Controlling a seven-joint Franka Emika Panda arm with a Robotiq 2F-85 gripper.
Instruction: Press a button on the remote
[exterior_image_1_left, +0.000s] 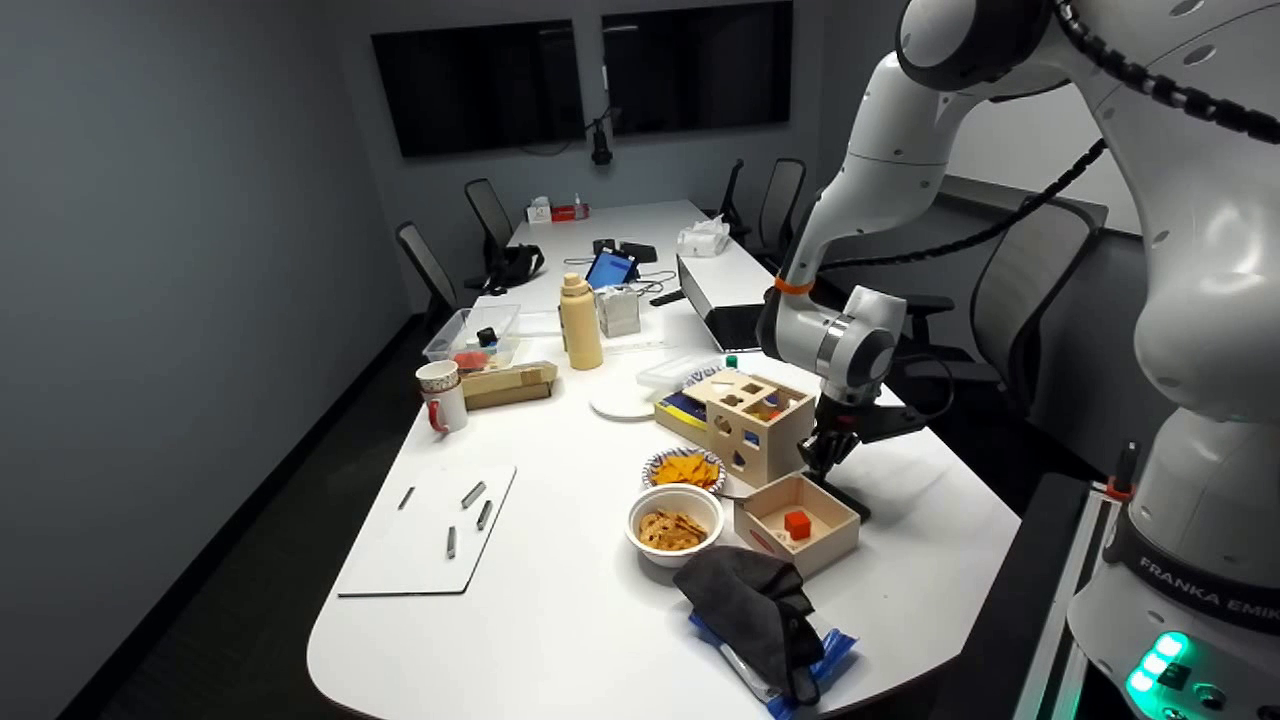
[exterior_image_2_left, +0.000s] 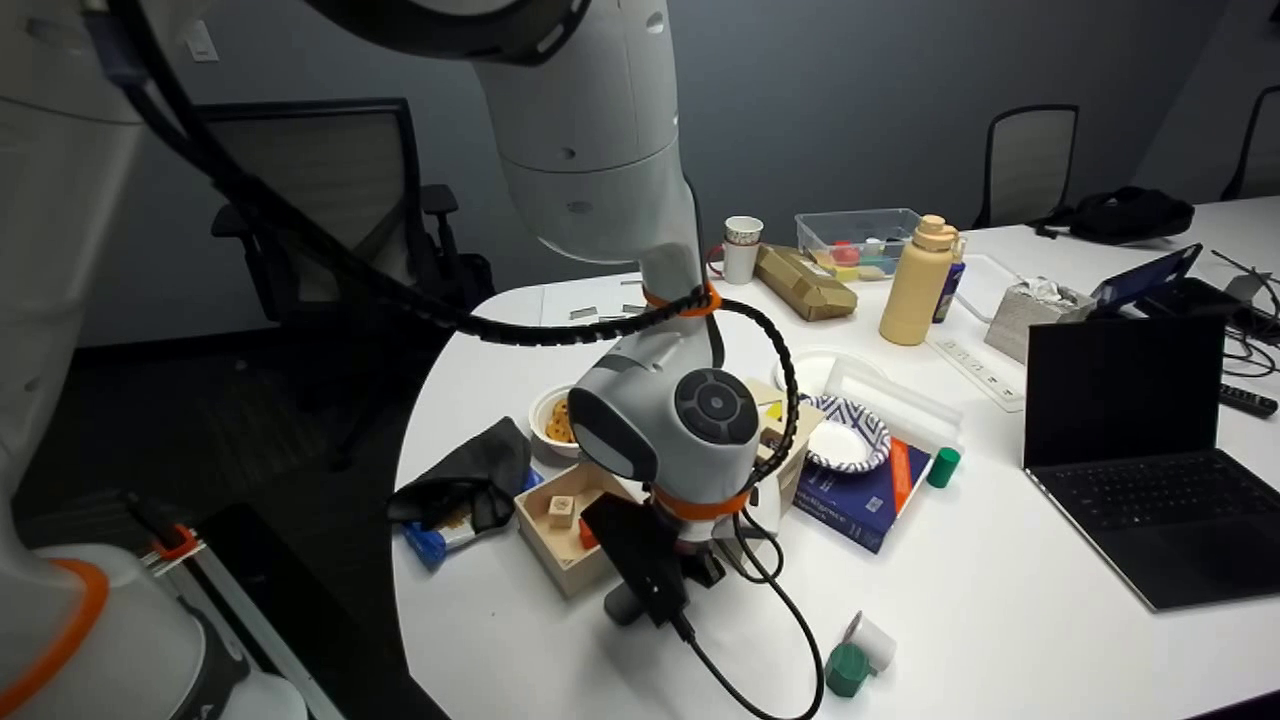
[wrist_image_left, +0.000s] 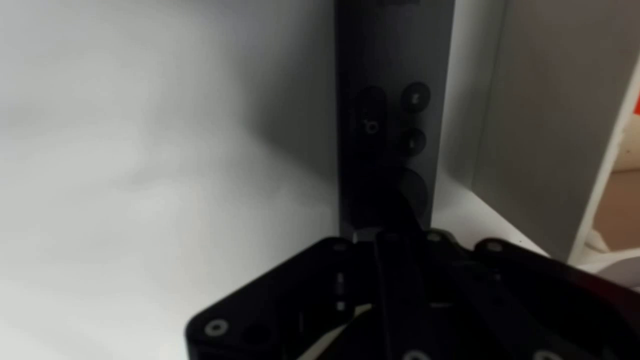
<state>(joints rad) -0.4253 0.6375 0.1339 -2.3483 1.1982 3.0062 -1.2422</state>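
The remote (exterior_image_1_left: 846, 502) is slim and black and lies on the white table beside an open wooden box. In an exterior view, only one dark end of the remote (exterior_image_2_left: 622, 606) shows; the arm hides the rest. In the wrist view, the remote (wrist_image_left: 392, 65) runs up from the jaws, with several round and oval buttons facing up. My gripper (wrist_image_left: 387, 215) is over its near part, with dark fingers together and nothing seen between them. In an exterior view, the gripper (exterior_image_1_left: 822, 460) points down at the remote. I cannot tell whether the fingertips touch a button.
The open wooden box (exterior_image_1_left: 832, 552) holds a red cube, close beside the remote. A wooden shape-sorter box (exterior_image_1_left: 776, 440) stands right beside the gripper. Bowls of snacks (exterior_image_1_left: 640, 545), a dark cloth (exterior_image_1_left: 745, 600) and a laptop (exterior_image_2_left: 1120, 420) are also on the table.
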